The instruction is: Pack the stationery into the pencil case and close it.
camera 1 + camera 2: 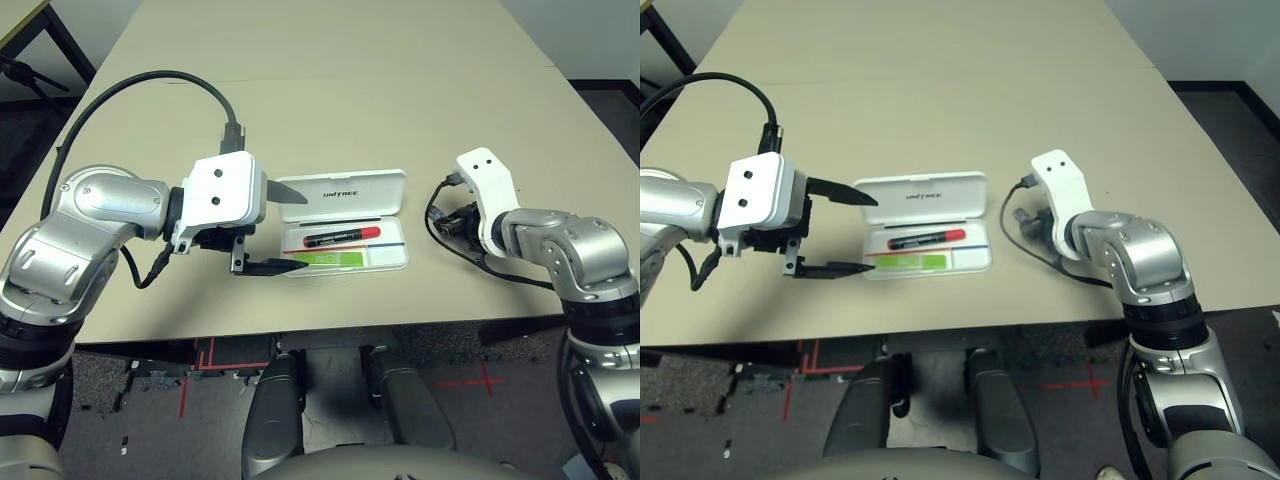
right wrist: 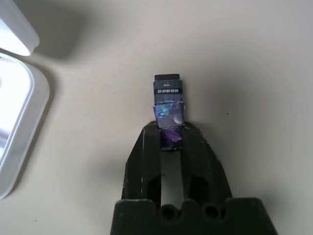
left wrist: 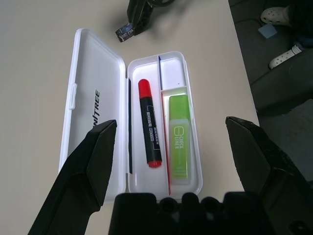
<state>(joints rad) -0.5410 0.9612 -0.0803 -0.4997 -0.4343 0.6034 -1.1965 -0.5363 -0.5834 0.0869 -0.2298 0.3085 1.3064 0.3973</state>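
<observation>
- Two black fingers of the right gripper (image 2: 168, 139) pinch the small dark block (image 2: 167, 105), its long axis running straight out past the tips; the head views show this grip left of the wrist.
- Left gripper (image 3: 171, 142) is spread wide just short of the open pencil case (image 3: 98, 63).
- Beyond its tips, red marker (image 3: 149, 129) and green highlighter (image 3: 179, 134) lie parallel inside, lengthwise.
- Bare table (image 1: 330, 90) stretches past the lid.
</observation>
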